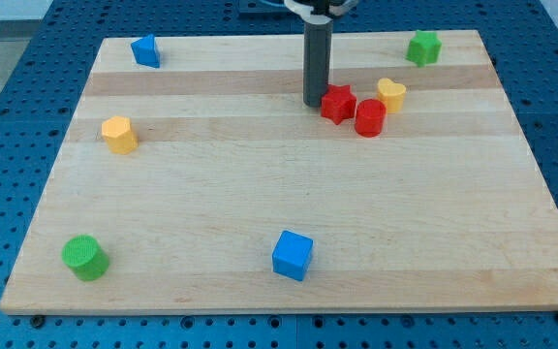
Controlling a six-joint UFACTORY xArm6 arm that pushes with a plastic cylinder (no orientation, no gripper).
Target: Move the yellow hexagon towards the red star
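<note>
My tip (315,102) is a bare rod with no claw to clench or release, and it rests just left of the red star (337,103). The yellow hexagon (119,134) sits well apart at the surface's (260,204) left. I judge it best to circle to the hexagon's far left face, then push steadily rightward, slightly toward the view's top.
</note>
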